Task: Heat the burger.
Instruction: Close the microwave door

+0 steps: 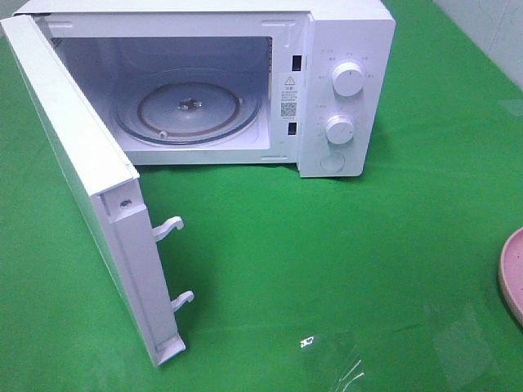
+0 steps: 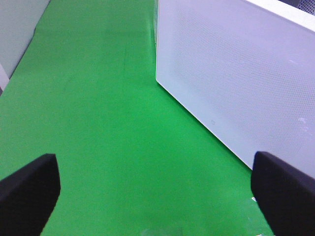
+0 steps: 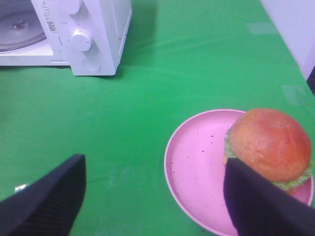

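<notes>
From the high camera, the white microwave (image 1: 245, 82) stands on the green cloth (image 1: 327, 261) with its door (image 1: 90, 196) swung wide and the glass turntable (image 1: 189, 110) bare; a sliver of the pink plate (image 1: 513, 273) shows at the right edge. In the left wrist view, the left gripper (image 2: 155, 189) hangs with jaws spread beside the door, holding nothing. In the right wrist view, the right gripper (image 3: 152, 196) is likewise spread above the plate, where the burger (image 3: 268, 147) sits toward one side, seemingly untouched.
</notes>
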You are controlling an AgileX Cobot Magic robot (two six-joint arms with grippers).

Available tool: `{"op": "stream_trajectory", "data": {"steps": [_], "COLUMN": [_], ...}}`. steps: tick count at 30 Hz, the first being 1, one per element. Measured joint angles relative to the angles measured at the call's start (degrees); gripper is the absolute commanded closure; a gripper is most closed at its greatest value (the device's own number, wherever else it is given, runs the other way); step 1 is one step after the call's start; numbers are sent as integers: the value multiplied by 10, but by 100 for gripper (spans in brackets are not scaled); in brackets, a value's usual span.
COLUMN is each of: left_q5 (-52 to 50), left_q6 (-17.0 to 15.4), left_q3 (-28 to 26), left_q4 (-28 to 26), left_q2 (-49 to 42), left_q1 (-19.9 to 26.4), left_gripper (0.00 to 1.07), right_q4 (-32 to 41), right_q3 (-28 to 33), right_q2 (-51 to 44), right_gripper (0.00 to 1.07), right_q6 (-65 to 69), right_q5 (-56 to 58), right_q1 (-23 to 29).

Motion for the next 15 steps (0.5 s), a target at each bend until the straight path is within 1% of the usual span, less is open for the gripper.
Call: {"op": "stream_trajectory", "data": {"steps": [1,2,3,4,5,6,7,8,9,10,11,12,13,14,15], "left_q5": [0,-7,-7,-16,-32,-32,-44,-44,-57,-57,-64,-80,-80,-103,-103], "left_q6": [0,0,0,0,0,0,0,0,0,0,0,0,0,0,0], "left_q3": [0,-3,-3,-5,-7,-7,-9,-9,-9,-9,-9,-9,-9,-9,-9], "left_q4": [0,0,0,0,0,0,0,0,-1,-1,-1,-1,-1,-1,-1], "left_q2": [0,0,0,0,0,0,0,0,2,2,5,14,14,29,29], "left_q1": [0,0,0,0,0,0,0,0,0,0,0,0,0,0,0], "left_gripper": [13,19,19,23,34,34,47,47,58,58,64,77,77,90,90], "right_q4": [0,0,0,0,0,0,0,0,0,0,0,0,0,0,0], "right_q3": [0,0,0,0,0,0,0,0,0,0,0,0,0,0,0], "right_q2": [0,0,0,0,0,0,0,0,0,0,0,0,0,0,0], "right_gripper": [34,34,34,34,34,34,34,34,34,34,34,34,34,34,34], "right_q6": [0,0,0,0,0,0,0,0,0,0,0,0,0,0,0], "right_q5": [0,0,0,0,0,0,0,0,0,0,0,0,0,0,0], "right_q1": [0,0,0,0,0,0,0,0,0,0,0,0,0,0,0]}}
